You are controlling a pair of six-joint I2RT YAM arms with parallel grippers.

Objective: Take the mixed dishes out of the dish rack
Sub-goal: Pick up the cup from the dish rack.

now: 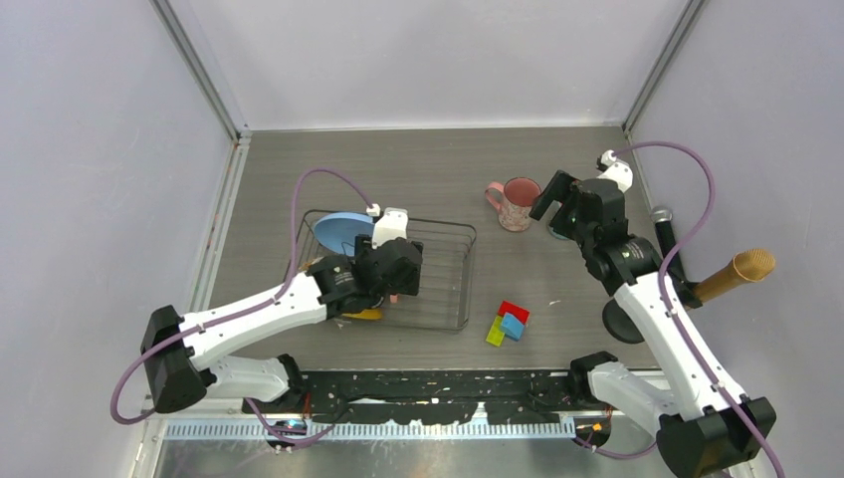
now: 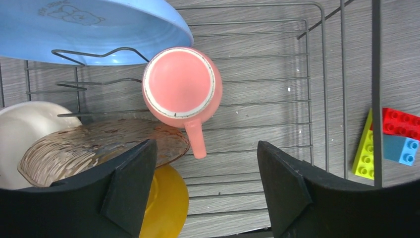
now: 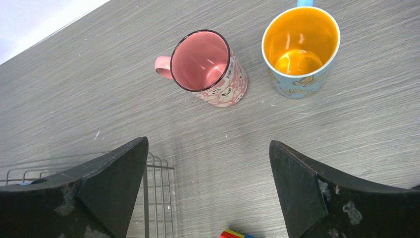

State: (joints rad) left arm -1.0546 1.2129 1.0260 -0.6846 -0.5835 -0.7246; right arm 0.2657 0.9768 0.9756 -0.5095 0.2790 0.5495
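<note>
The dish rack (image 2: 317,74) holds a light blue plate (image 2: 94,29), a cream bowl (image 2: 25,126), a brown-patterned plate with yellow under it (image 2: 99,146) and a plain salmon mug (image 2: 181,87) standing upside down. My left gripper (image 2: 204,168) hangs open above the rack (image 1: 443,274), just short of the mug's handle, holding nothing. The speckled pink mug (image 3: 213,74) and the blue mug with orange inside (image 3: 299,49) stand upright on the table. My right gripper (image 3: 208,153) is open and empty above the table near them. In the top view it (image 1: 559,209) hides the blue mug beside the pink mug (image 1: 516,204).
Red, blue and green blocks (image 1: 508,321) lie right of the rack's near corner. A cardboard tube (image 1: 741,271) and a black round object (image 1: 625,321) sit at the far right. Grey walls close in the table's back and sides.
</note>
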